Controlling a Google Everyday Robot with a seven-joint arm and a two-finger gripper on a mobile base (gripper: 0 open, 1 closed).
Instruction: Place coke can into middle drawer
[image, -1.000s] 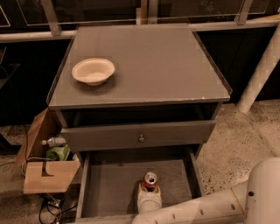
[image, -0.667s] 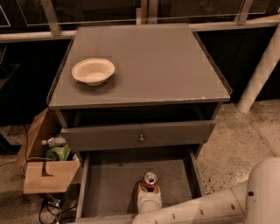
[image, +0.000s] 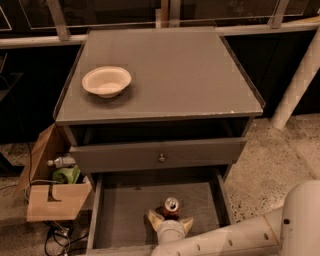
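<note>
Red with a silver top, the coke can (image: 171, 207) stands upright on the flat grey floor of the middle drawer (image: 125, 215), its long axis vertical and its lid facing straight up. It sits a little right of the drawer's centre and towards the front edge. My tool (image: 171, 218) is low in the drawer just in front of the can, released, its two pale fingers (image: 154, 219) splayed to either side of the can's base; I cannot tell whether either one touches it. Bare floor lies to the left of the can and behind it, up to the back wall, with a narrower strip between it and the right side wall. Above, the drawer with the brass knob (image: 161, 158) juts out less far and overhangs the rear of the open drawer. My white arm (image: 240, 240) enters from the lower right, over the front right corner. On the grey tabletop (image: 190, 75) a cream bowl (image: 106, 81) sits near the left edge. A cardboard box (image: 55, 200) stands on the ground just beside the drawer's left wall.
</note>
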